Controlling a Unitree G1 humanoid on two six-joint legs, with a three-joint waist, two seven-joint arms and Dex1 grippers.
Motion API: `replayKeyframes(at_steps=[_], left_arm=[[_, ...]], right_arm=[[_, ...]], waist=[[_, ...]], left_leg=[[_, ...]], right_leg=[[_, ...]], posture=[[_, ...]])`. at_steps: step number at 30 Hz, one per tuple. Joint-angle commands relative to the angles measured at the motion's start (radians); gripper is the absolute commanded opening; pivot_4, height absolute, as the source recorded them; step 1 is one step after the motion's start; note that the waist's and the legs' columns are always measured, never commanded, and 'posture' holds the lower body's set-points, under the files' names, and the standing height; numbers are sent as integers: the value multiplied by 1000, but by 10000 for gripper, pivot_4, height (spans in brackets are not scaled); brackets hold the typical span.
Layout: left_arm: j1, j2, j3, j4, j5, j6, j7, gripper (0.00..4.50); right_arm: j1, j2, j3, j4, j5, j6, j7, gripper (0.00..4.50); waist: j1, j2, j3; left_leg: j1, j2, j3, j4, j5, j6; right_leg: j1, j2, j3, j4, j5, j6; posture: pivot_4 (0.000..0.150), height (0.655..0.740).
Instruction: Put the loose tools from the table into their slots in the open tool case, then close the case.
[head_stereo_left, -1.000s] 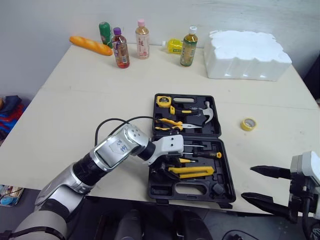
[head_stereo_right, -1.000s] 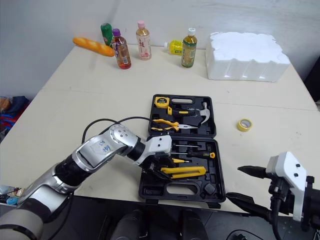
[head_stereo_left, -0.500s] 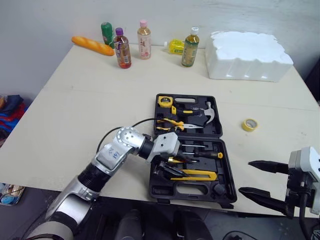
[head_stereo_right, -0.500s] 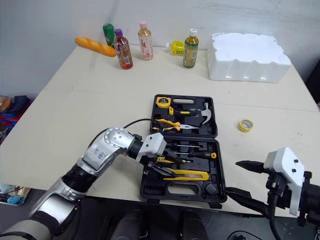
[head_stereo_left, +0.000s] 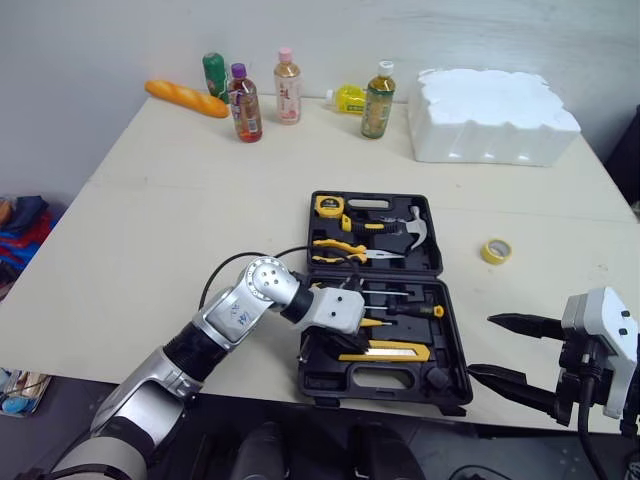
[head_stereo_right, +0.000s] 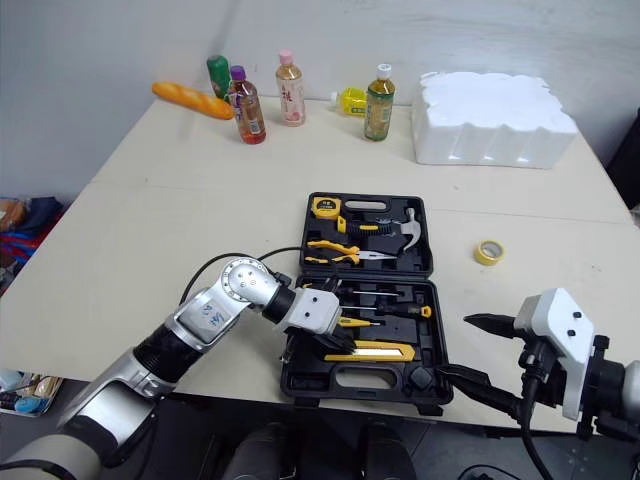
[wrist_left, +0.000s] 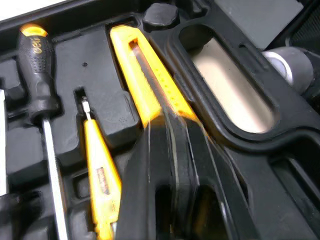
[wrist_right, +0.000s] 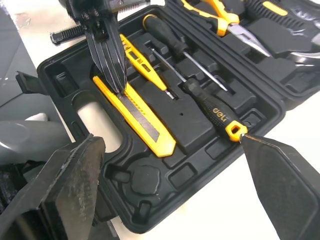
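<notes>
Your left jaws are drawn together, tips bearing down on the yellow utility knife (wrist_right: 145, 122) in its slot in the tool case (head_stereo_left: 455, 385), probably to seat it flush. Your right jaws stand wide apart beside the case, above the bench (head_stereo_left: 180, 220) top, free for closing.

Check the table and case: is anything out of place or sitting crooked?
The yellow tape roll lies loose on the table, to the right of the open tool case. Inside, the utility knife lies flat in its recess under the left pincer's closed tips. Nothing looks spilled or damaged.
</notes>
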Motion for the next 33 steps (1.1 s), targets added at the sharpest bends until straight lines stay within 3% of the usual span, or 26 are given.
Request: replayKeyframes(at_steps=[1, 6, 9, 10, 11, 17, 18, 23, 28, 32, 33], left_arm=[[28, 14, -13, 52, 50, 33, 8, 272], [49, 32, 122, -34, -97, 106, -24, 272], [97, 129, 341, -120, -323, 247, -91, 8216], [123, 181, 432, -115, -368, 290, -85, 13400], [142, 226, 510, -92, -393, 318, -72, 15381], [272, 439, 792, 98, -391, 316, 0, 41972], [284, 471, 831, 131, -388, 323, 9, 44749], [299, 484, 846, 105, -374, 244, 33, 44749], [233, 423, 840, -56, -515, 372, 38, 44749], [138, 337, 786, -148, -583, 447, 79, 44749], [122, 318, 761, -167, -583, 443, 79, 44749]], right_arm=[[-6, -3, -12, -9, -1, -20, -1, 45000], [10, 5, -33, 30, -28, -35, 12, 45000], [22, 28, -127, 131, -38, -37, 16, 45000], [20, 31, -182, 184, -41, -37, 19, 45000], [18, 29, -228, 234, -52, -42, 21, 45000], [26, -10, -343, 527, -194, -133, 41, 45000], [9, -22, -334, 591, -223, -159, 32, 45000], [-124, -53, -173, 732, -296, -251, 17, 45000], [-328, -189, -4, 750, -274, -227, 74, 45000], [-583, -314, 281, 811, -303, -235, 185, 45000], [-699, -321, 412, 843, -357, -240, 217, 45000]], waist=[[0, 0, -1], [-5, 0, -1], [-13, 0, -1], [-17, 0, -1], [-24, 1, 1], [-24, 2, 1], [-24, 2, 1], [-22, -1, 3], [-27, 9, 8], [-35, 9, 8], [-39, 9, 8]], left_leg=[[0, 0, 0, 0, 0, 0], [0, 1, 0, 0, 0, 0], [-2, 1, 0, 0, 0, 0], [-2, 2, 0, 0, 0, -1], [-3, 1, -1, 0, 0, -1], [0, 1, 1, -2, 0, -3], [1, 1, 1, -2, -1, -2], [1, -2, 2, -4, -1, -2], [0, -4, 3, -5, 0, -1], [0, -3, 4, -4, 1, -4], [0, -2, 4, -5, 4, -9]], right_leg=[[0, 0, 0, 0, 0, 0], [-1, 0, 0, 1, 0, 0], [-3, 1, 0, 2, 0, -1], [-3, 1, 0, 2, 0, -1], [-4, 0, -1, 4, -1, -2], [-4, -1, -2, 4, -2, -3], [-4, -2, -2, 4, -2, -3], [-4, -15, -5, 4, -3, -4], [-5, -18, -3, 4, -1, -2], [-6, -13, -3, 6, -1, -1], [-6, -12, -3, 6, -1, -1]], posture=[[1500, 7355], [1500, 7355], [1500, 7355], [1500, 7355], [1500, 7355], [1500, 7355], [1500, 7355], [1500, 7355], [1500, 7355], [1500, 7355], [1500, 7355]])
